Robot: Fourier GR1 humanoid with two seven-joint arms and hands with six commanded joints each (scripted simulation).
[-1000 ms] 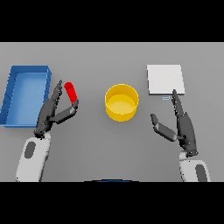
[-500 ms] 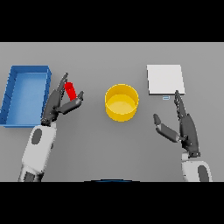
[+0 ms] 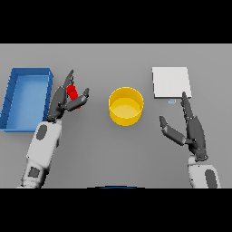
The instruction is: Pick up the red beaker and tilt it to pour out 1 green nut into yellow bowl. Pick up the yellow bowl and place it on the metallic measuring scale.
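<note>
Two hands in view. The left hand (image 3: 62,100) is at the red beaker (image 3: 72,94), fingers behind it and thumb in front; whether it grips firmly cannot be told. The beaker sits just beside the blue tray (image 3: 13,86), left of the yellow bowl (image 3: 126,105). The right hand (image 3: 190,129), fingers straight and spread, rests below the metallic measuring scale (image 3: 171,82).
</note>
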